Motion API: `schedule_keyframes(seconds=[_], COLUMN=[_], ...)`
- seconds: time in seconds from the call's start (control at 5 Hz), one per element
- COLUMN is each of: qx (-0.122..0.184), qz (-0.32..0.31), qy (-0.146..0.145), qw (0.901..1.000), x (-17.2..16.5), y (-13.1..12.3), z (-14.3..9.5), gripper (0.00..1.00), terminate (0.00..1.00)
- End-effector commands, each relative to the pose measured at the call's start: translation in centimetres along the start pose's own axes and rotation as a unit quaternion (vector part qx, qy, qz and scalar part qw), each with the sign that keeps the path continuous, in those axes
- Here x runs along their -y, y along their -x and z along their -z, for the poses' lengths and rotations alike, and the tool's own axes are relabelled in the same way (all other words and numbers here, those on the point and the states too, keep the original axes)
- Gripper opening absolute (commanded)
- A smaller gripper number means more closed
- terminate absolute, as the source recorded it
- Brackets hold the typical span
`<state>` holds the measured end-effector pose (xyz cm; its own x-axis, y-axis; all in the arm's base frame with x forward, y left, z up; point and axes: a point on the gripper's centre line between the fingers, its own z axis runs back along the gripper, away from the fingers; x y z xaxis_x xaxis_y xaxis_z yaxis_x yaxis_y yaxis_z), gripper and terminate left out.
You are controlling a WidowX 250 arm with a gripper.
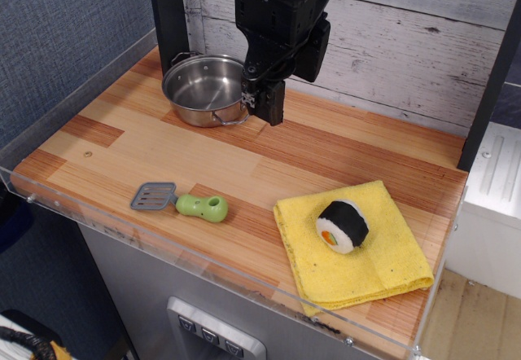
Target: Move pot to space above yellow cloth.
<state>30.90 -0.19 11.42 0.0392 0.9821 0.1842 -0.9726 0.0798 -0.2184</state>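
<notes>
Shiny pot [203, 90] at back left of wooden table [244, 164], well apart from yellow cloth [370, 258] at front right. Black gripper [267, 103] hovering to the right of pot; jaws open. Sushi roll [342, 226] atop cloth; green-handled spatula [179, 202] left of cloth.

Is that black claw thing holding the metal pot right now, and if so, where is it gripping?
The gripper hovers to the right of the pot, open and not holding it.

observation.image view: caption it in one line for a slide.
Black robot gripper hovering to the right of the shiny steel pot; sushi roll lies on the bright yellow cloth.
</notes>
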Motion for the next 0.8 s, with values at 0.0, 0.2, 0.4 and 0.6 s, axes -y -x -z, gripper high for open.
schedule_keyframes(seconds=[0.0,0.2,0.4,0.6], qx=[0.000,-0.023,-0.037,-0.056], qz=[0.000,0.105,0.191,0.286], qy=[0.000,-0.002,0.000,-0.010], qw=[1.0000,0.9942,0.9809,0.9567], x=[0.0,-0.2,-0.6,-0.3], y=[0.0,-0.5,-0.9,-1.6], z=[0.0,0.2,0.1,0.1], gripper=[1.00,1.00,1.00,1.00], terminate=[0.00,0.00,0.00,0.00])
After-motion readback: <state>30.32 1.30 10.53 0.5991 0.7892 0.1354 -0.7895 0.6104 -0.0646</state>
